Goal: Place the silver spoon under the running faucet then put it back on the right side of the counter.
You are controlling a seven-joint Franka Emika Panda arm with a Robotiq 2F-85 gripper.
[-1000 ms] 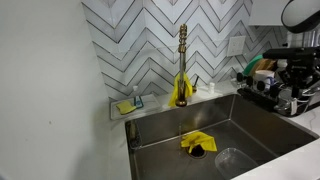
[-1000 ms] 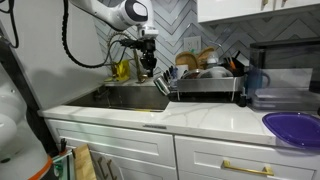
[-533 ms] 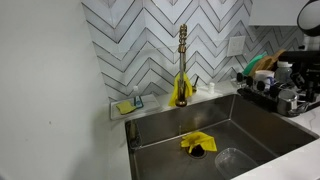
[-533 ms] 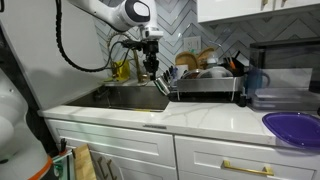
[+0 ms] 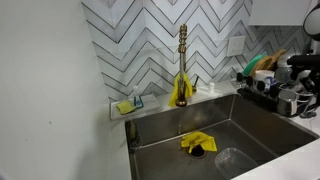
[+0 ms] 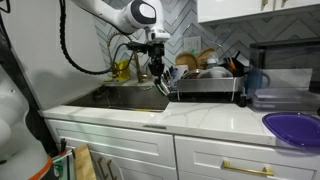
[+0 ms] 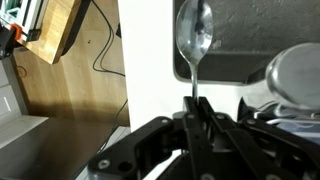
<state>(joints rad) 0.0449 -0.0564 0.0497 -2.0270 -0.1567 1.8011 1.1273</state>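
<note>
Presently, in an exterior view, the faucet (image 5: pixel 182 55) stands at the back of the sink (image 5: pixel 255 120). The arm is off at the frame's edge, well apart from it, and no water stream can be made out. In an exterior view across the counter (image 6: pixel 200 115), the gripper (image 6: pixel 157 72) hangs above the sink's end, near the dish rack (image 6: pixel 205 85). In the wrist view, the jaws pinch the spoon (image 7: pixel 194 35) by its handle. The bowl points outward.
</note>
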